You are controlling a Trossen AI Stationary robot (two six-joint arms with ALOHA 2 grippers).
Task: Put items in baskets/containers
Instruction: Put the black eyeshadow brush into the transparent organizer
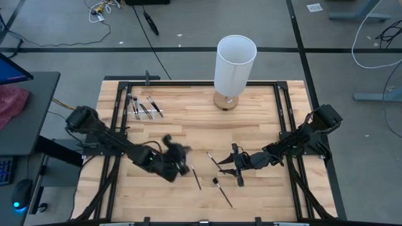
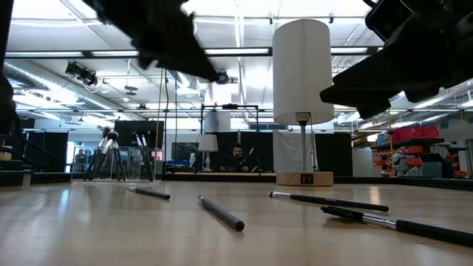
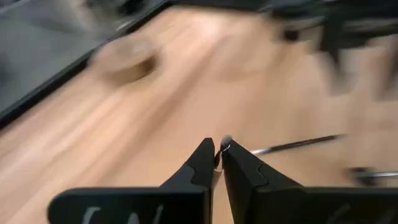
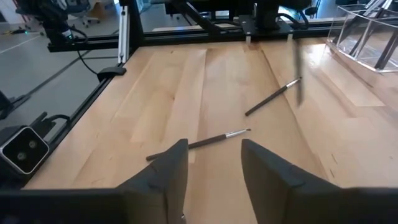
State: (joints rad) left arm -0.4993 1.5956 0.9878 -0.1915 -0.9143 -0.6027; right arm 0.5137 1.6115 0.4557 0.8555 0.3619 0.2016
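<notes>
A pale wooden table (image 1: 188, 135) inside a black frame stands in a large workshop; a tall white cylinder (image 1: 235, 63) on a wooden base sits at its far edge. The clear plastic container (image 1: 142, 107), near the table's far left corner, already holds several makeup brushes. Loose brushes (image 1: 221, 192) lie on the bare wood near the table's middle, towards its near edge, well apart from the container.

The left gripper (image 3: 218, 159) hangs above the table left of centre, its fingers closed on a thin brush whose pale tip shows just above them in the left wrist view. The right gripper (image 4: 214, 163) hovers low over the wood right of centre, its fingers parted and empty, with one brush (image 4: 199, 143) lying just beyond them.

Step in hand, as judged: the left arm is carrying its brush; the right arm is between picks. The next move calls for the left arm to reach the container and release over it, and for the right gripper to straddle a slim handle before closing.
</notes>
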